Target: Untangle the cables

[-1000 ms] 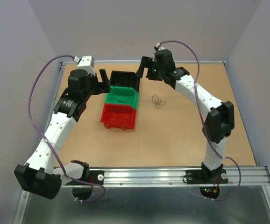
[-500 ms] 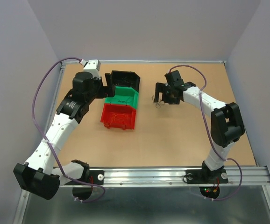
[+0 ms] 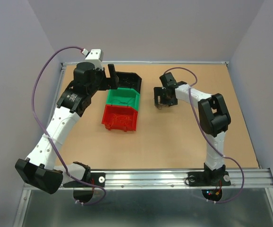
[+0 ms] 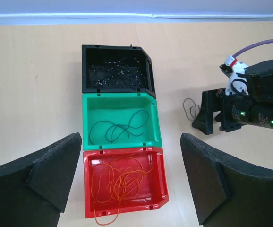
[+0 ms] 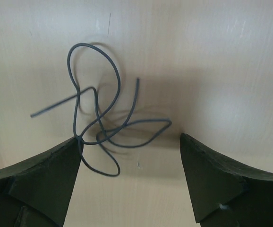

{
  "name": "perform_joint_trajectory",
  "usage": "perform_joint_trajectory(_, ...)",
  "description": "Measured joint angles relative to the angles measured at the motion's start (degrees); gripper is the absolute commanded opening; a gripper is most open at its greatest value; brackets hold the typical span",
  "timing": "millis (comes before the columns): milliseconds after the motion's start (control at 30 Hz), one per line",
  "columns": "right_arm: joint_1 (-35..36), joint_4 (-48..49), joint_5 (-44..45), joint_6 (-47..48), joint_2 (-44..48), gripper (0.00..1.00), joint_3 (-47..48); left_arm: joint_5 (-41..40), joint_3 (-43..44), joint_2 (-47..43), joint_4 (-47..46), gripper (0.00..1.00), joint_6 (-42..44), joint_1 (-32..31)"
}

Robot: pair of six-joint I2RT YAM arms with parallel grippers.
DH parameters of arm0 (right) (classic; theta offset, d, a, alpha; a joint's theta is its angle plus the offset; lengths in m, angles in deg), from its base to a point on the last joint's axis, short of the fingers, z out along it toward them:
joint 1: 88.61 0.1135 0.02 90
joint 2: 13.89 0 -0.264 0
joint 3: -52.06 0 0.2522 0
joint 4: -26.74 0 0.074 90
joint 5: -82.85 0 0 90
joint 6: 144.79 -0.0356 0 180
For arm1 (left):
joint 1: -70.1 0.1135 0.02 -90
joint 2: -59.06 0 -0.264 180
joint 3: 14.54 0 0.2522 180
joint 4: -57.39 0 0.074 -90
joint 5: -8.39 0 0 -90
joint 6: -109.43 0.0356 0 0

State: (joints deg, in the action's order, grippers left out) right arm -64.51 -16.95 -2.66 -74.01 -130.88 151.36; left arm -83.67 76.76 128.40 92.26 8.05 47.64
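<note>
Step in hand: picking the thin dark grey curly wire (image 5: 98, 124) off the tan wooden table (image 3: 174, 142).
Right gripper (image 5: 129, 141): jaws released and wide apart, straddling the wire in the lower half of the right wrist view. The left fingertip (image 5: 75, 144) touches a strand.
Left gripper (image 4: 131, 139): jaws wide apart, nothing between them, above the bins.
Where the wire is: centre-right of the overhead view, well apart from the black plastic bin (image 4: 110, 46), green plastic bin (image 4: 156, 123) and red plastic bin (image 4: 162, 179), each holding wires.
Doing it well: probably close on the knot of crossings, low to the table, not on a single loop that would slip.
Pointing: free ends point left and up.
Long axis: no clear one. The widest loop runs left to right.
One strand or two: cannot tell.
</note>
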Motion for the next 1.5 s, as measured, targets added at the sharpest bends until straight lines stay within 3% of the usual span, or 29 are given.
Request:
perform_joint_trajectory(100,0.5,-0.5,1.7,1.1,-2.4,0.79,3.2,-0.3,1.4,0.7,0.0,0.97,0.3,-0.1)
perform_joint_trajectory(167,1.0,-0.9,3.5,2.0,-3.5,0.66,4.6,-0.5,1.7,0.9,0.0,0.98,0.4,-0.1)
perform_joint_trajectory(200,1.3,-1.1,4.2,2.5,-3.8,0.46,4.8,-0.7,1.8,1.0,0.0,0.98,0.5,-0.1)
perform_joint_trajectory(267,1.7,-1.3,5.6,3.0,-4.1,0.25,5.0,-1.1,1.8,1.1,0.0,0.97,0.6,-0.1)
perform_joint_trajectory(300,1.9,-1.4,5.7,3.4,-4.2,0.04,5.2,-1.3,1.8,1.3,0.1,0.98,0.6,-0.1)
perform_joint_trajectory(333,1.9,-1.4,5.8,3.5,-4.3,0.0,5.4,-1.5,1.8,1.4,0.1,0.97,0.7,-0.1)
perform_joint_trajectory(600,2.2,-3.7,3.9,5.9,-4.3,0.01,10.4,-2.1,1.8,2.2,0.2,0.98,0.8,-0.2)
perform_joint_trajectory(1000,2.9,1.4,-17.7,5.2,-4.1,0.01,33.1,-3.0,1.8,2.2,0.1,0.97,1.3,-0.3)
perform_joint_trajectory(1133,5.7,3.5,-20.7,5.1,-6.8,0.0,38.2,-3.3,1.8,2.2,0.2,0.98,2.0,-0.3)
perform_joint_trajectory(1367,12.4,3.6,-23.2,5.5,-15.3,0.0,38.6,-4.1,1.8,2.2,0.2,0.97,2.8,-0.3)
perform_joint_trajectory(1400,13.1,3.4,-23.3,5.5,-16.3,0.04,38.3,-4.1,1.8,2.2,0.2,0.97,2.9,-0.3)
perform_joint_trajectory(1467,14.0,3.1,-23.3,5.5,-18.2,0.31,37.8,-4.0,1.8,2.2,0.3,0.98,2.9,-0.3)
perform_joint_trajectory(1500,14.3,3.0,-23.0,5.4,-18.9,0.36,37.4,-4.0,1.8,2.2,0.3,0.97,2.9,-0.3)
